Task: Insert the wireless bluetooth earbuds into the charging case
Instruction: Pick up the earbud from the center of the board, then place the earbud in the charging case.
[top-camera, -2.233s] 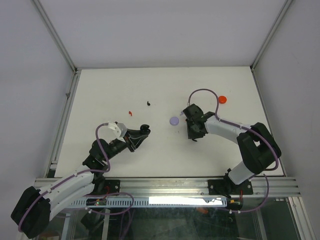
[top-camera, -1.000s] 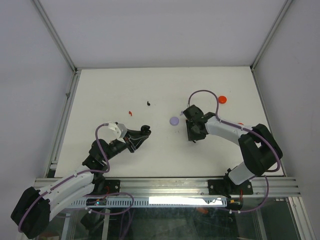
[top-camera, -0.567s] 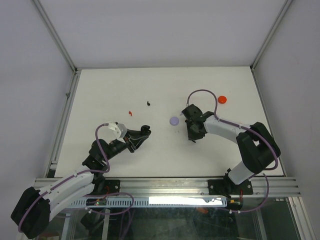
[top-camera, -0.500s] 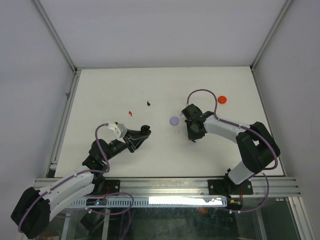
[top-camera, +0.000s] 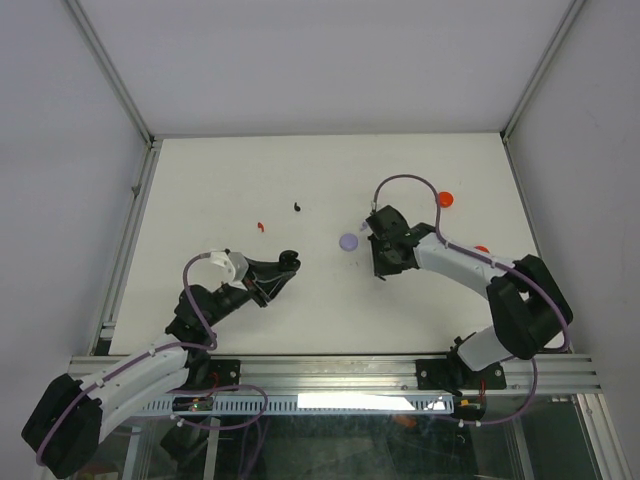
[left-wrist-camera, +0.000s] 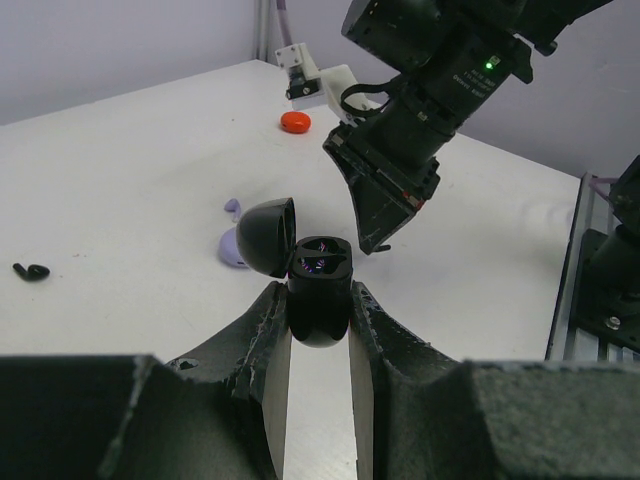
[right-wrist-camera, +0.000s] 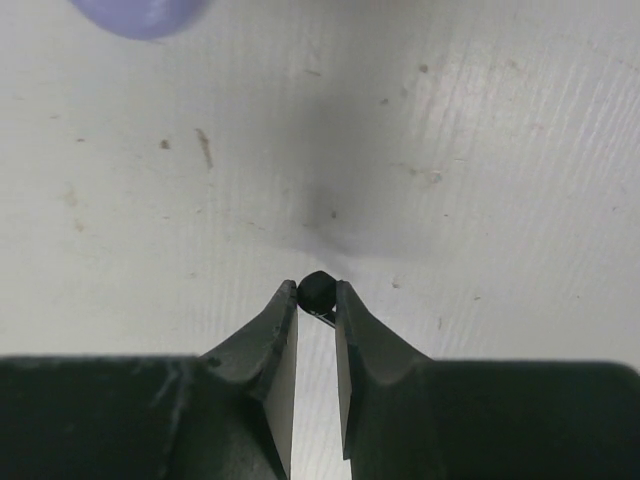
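Over the white surface (top-camera: 220, 180), the left pincer (left-wrist-camera: 318, 312) clamps the open black charging case (left-wrist-camera: 318, 290); the right pincer (right-wrist-camera: 317, 297) pinches a black earbud (right-wrist-camera: 316, 290).

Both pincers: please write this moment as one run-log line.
left pincer: shut on open black charging case | right pincer: shut on tiny black earbud above white table | insertion: not yet done

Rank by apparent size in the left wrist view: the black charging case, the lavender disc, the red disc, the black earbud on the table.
1. black charging case, though it sits closest to the camera, which inflates it
2. lavender disc, partly hidden behind the case lid
3. red disc, farther off
4. black earbud
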